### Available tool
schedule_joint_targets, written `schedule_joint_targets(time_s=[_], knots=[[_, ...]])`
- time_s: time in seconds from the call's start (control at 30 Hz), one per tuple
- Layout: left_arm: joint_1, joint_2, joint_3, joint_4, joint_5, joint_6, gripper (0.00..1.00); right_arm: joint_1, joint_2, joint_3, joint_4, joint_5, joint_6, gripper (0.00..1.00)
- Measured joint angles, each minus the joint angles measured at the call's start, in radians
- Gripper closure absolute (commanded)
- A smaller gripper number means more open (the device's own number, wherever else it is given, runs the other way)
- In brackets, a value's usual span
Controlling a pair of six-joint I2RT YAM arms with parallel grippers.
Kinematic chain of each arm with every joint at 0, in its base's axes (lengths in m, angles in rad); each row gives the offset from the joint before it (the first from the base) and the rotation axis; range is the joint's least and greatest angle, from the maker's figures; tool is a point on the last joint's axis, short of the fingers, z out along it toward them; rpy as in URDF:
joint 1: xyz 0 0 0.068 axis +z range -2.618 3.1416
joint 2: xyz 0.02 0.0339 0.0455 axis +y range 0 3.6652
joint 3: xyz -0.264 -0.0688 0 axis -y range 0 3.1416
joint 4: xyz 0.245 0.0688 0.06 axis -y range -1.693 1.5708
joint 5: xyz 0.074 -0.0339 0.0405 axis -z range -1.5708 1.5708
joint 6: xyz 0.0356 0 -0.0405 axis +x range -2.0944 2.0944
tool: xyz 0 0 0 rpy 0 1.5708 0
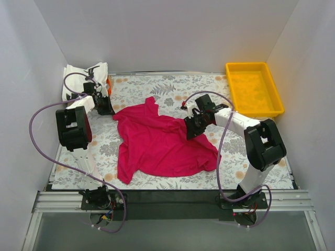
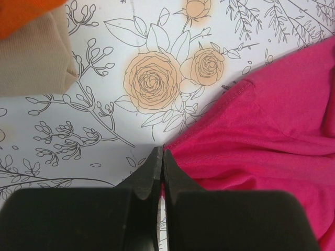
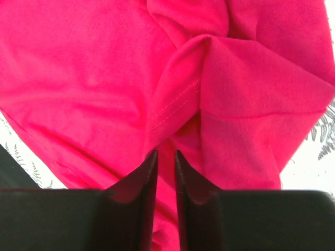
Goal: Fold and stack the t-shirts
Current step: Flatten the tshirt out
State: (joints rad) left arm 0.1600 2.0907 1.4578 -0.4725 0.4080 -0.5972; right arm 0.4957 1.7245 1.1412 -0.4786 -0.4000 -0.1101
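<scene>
Left fingers (image 2: 152, 175) pressed together at magenta t-shirt (image 2: 272, 130) edge, right fingers (image 3: 144, 180) narrowly parted

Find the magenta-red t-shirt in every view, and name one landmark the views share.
Top external: the magenta-red t-shirt lies crumpled at the centre of the picture.
Left wrist: the shirt fills the right side.
Right wrist: the shirt fills nearly the whole frame.
Shared landmark: the floral-printed table cover, visible beside the shirt in all three.

Overhead rear view, wrist close-ups, sharing magenta shirt (image 1: 157, 144)
</scene>
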Motion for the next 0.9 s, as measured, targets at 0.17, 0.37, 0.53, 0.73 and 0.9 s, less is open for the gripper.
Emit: schedule_joint_targets(time_s=[0.17,0.37,0.53,0.73,0.9], knots=[[0.000,0.000,0.000,0.000,0.000,-0.003,1.00,-0.003,0.092,0.038,0.016,-0.030,0.022,0.70],[0.000,0.000,0.000,0.001,0.000,-0.002,1.00,-0.003,0.128,0.046,0.038,0.038,0.034,0.61],[0.000,0.000,0.000,0.001,0.000,-0.001,1.00,-0.003,0.031,0.036,0.055,0.134,0.037,0.40],[0.000,0.001,-0.001,0.002,0.001,-0.002,1.00,-0.003,-0.019,0.035,0.095,0.219,0.024,0.39],[0.001,0.001,-0.001,0.003,0.003,-0.002,1.00,-0.003,0.019,0.031,0.091,0.232,-0.002,0.77]])
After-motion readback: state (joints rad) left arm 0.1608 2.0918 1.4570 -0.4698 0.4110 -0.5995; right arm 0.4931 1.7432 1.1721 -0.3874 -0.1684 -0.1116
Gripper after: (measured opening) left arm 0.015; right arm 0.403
